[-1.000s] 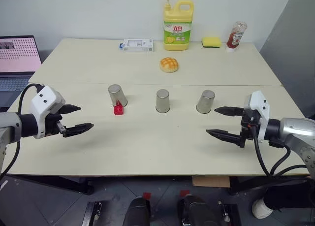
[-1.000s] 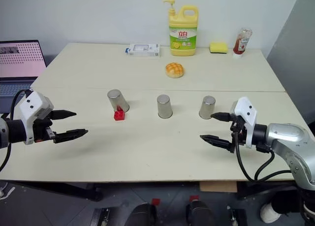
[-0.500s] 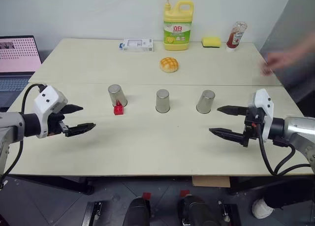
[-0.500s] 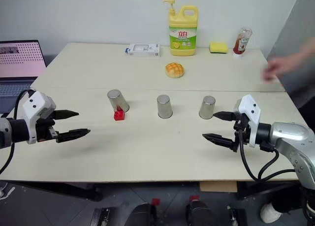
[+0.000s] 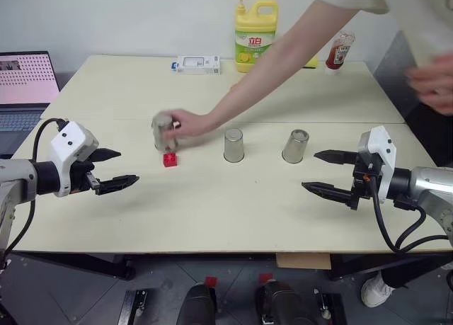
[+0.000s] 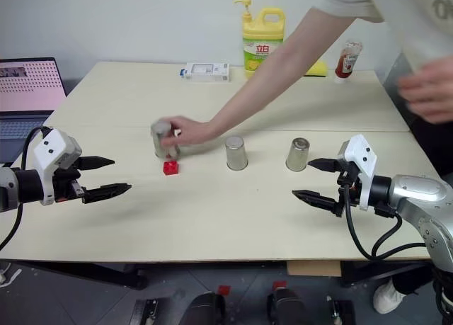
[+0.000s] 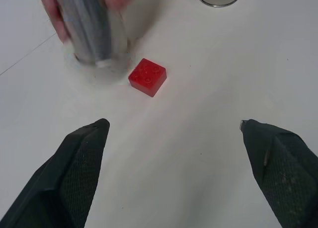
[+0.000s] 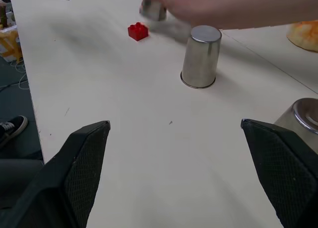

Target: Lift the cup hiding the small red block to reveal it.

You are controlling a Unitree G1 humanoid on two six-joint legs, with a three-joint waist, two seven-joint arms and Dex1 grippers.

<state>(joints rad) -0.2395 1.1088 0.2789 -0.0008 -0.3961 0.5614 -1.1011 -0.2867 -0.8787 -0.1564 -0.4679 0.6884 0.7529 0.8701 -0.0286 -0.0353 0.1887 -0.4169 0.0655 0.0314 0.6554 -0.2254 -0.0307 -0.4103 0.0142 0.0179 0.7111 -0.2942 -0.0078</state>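
Steel cup [image 5: 163,132] on the robot's left of a row of three is gripped by a person's hand [image 5: 190,123], whose arm [image 5: 283,59] reaches in across the worktop [image 5: 212,204] from the far right. It looks blurred, and whether its rim touches the surface cannot be told. The small red block [image 5: 170,158] sits uncovered on the worktop just in front of that cup, close beside its base; whether they touch cannot be told.

Nearest the camera, the left hand [image 5: 113,170] hovers over the left side of the worktop with its two black fingers spread apart and nothing between them, pointing toward the middle. The right hand [image 5: 330,173] hovers over the right side, likewise spread wide and empty, pointing inward. Both are well apart from the cups.

Beyond them, the middle cup [image 5: 234,145] and the right cup [image 5: 295,146] stand upside down on the worktop, untouched and apart from one another.

Farther back lies a round yellow-orange bun [image 8: 304,34], partly hidden behind the person's arm. At the far edge stand a small white box [image 5: 198,64], a yellow detergent bottle [image 5: 255,38] with a pump, a yellow sponge [image 6: 316,69] and a red sauce bottle [image 5: 340,50]. An open laptop [image 5: 25,84] sits off the left end. The person's other hand [image 5: 432,81] is blurred at the right.
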